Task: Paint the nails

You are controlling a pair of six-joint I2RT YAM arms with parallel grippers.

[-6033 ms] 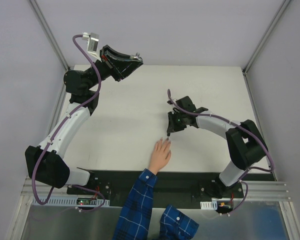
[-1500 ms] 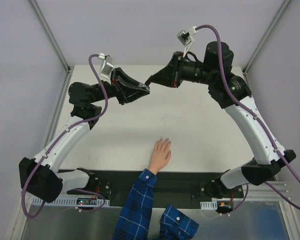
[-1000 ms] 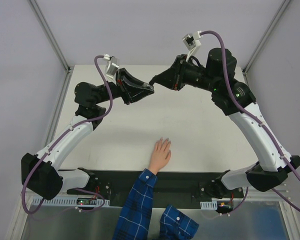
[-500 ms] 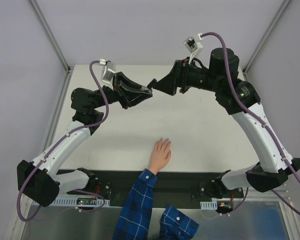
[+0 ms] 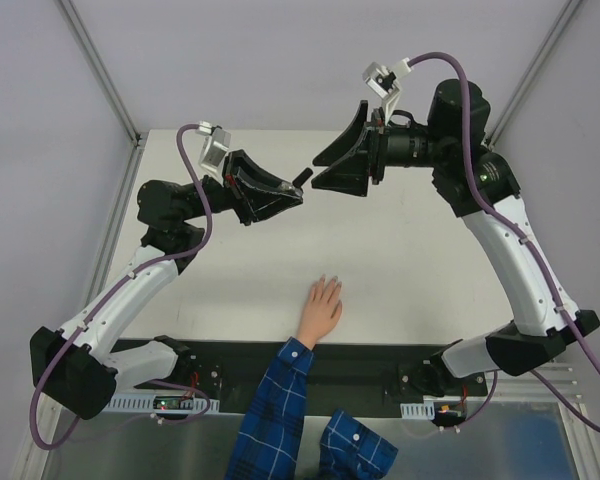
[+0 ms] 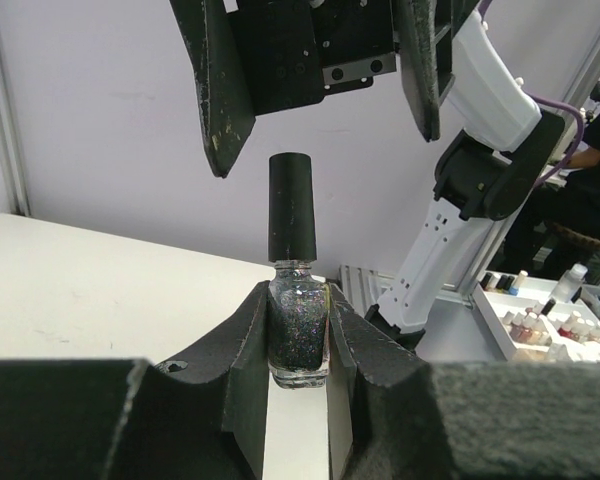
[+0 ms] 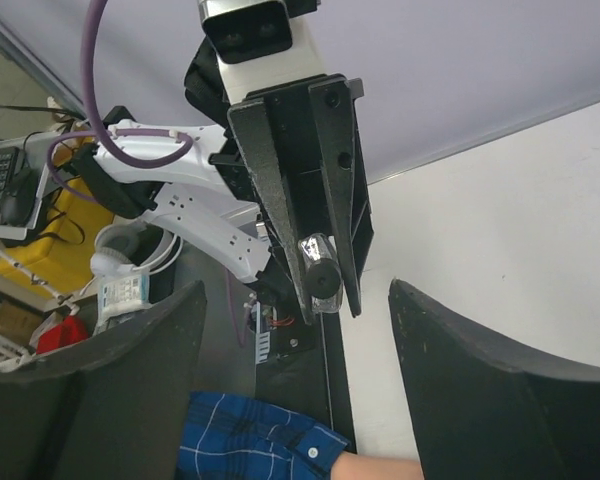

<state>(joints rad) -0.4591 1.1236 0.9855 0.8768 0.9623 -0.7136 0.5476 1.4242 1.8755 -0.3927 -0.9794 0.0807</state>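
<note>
The nails (image 5: 326, 283) tip the fingers of a hand (image 5: 320, 310) lying flat, palm down, at the near edge of the table (image 5: 420, 270), with a blue plaid sleeve (image 5: 278, 400) running back from its wrist. From above they are too small for me to tell whether any polish is on them.

Well beyond the hand's fingertips and raised above the table, the left gripper (image 6: 298, 335) is clamped tight on a polish bottle (image 6: 298, 330) full of glitter, holding it upright by the glass. Its black cap (image 6: 291, 205) is seated on the neck. The right gripper (image 5: 317, 172) faces it from farther out than the hand. Its jaws are spread wide, just short of the cap, holding nothing.

I judge the step in hand to be at the bottle, not at the nails: no brush is out. The next move would call for the right jaws to close squarely on the cap above the left gripper's fingers (image 6: 245, 350), twist it free, lift straight up, then carry the brush down to the hand.

The left fingers reach close under the cap, leaving little room there. The hand itself has neither arm over it.
</note>
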